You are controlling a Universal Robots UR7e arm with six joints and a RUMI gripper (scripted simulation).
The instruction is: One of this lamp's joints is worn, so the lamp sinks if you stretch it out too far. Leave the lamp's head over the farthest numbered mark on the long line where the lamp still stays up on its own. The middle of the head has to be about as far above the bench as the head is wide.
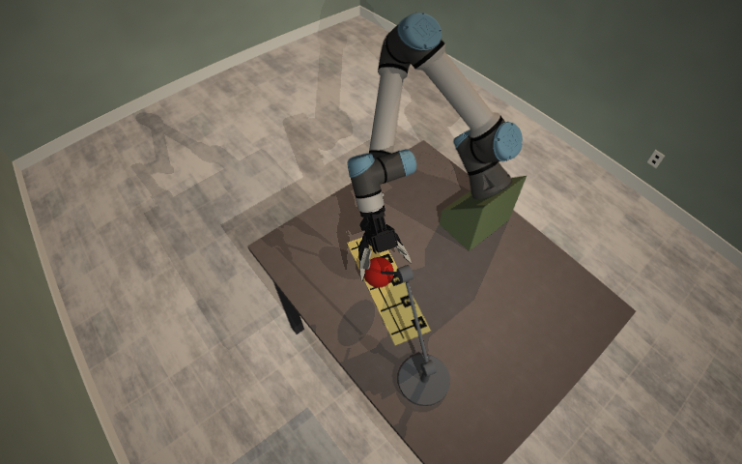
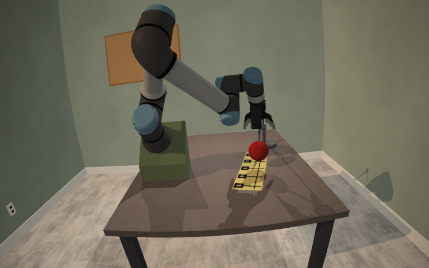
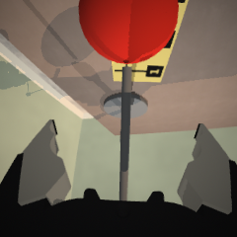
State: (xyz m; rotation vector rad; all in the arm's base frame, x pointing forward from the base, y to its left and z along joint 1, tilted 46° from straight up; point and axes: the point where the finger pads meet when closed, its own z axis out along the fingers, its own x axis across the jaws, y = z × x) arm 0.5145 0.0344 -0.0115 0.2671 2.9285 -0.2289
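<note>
The gripper [image 2: 258, 125] is hanging released, gripping nothing, above the lamp's red head [image 2: 258, 150], which is floating over the yellow strip [image 2: 249, 176] near the table's [image 2: 189, 221] far edge.

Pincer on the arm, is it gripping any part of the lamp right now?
No. The pincer is wide open, holding nothing; the lamp's rod runs between its fingers untouched.

Orange wall board [image 2: 122, 60], wall outlet [image 1: 655, 159]
</note>
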